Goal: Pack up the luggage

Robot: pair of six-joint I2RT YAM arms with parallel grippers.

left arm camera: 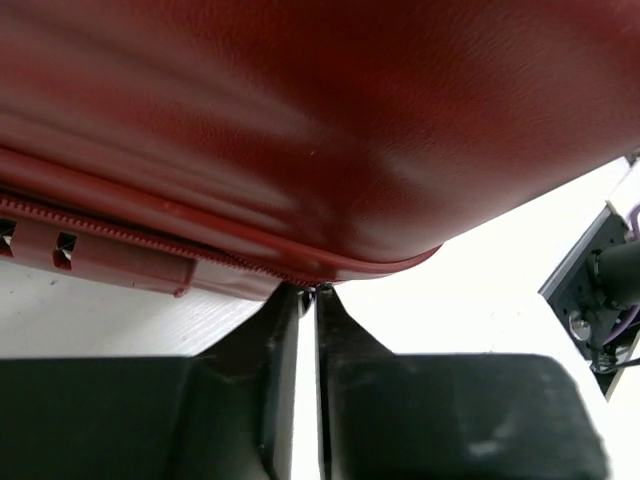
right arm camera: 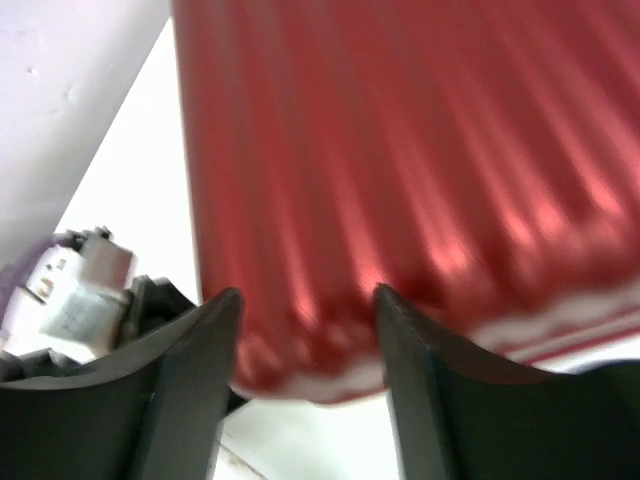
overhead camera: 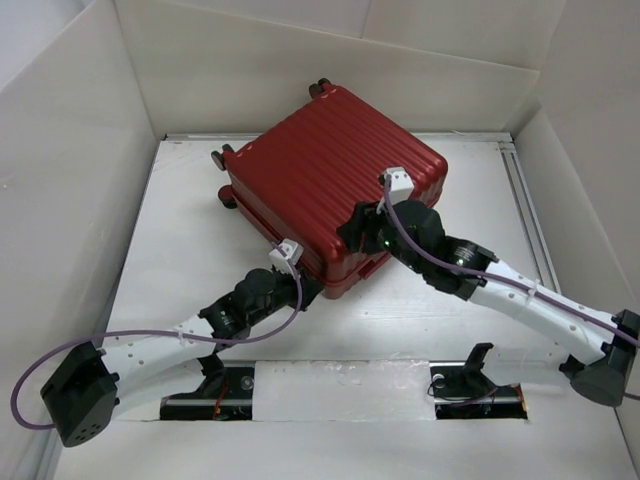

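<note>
Dark-red shell fills the view ahead of both pairs of jaws: the luggage (overhead camera: pixel 335 160) lies flat on the white surface (overhead camera: pixel 180 260) with its lid down and its wheels (overhead camera: pixel 221 157) on the side far from the jaws. The left jaws are clenched to a thin slit, their tips right under the zipper (left arm camera: pixel 120 235) where it rounds the near corner. A small metal bit sits at the tips; we take it for the zip pull, but it is too small to be sure. The right jaws are partly open, with the ribbed top just ahead of them. We cannot tell whether they touch it.

We judge the step in hand to be zipping the case shut. To do it well, we would pull along the line of the zipper, never away from the shell, and go slowly around the corner. We would also press the right jaws down on the lid so that the case neither slides nor gapes.
</note>
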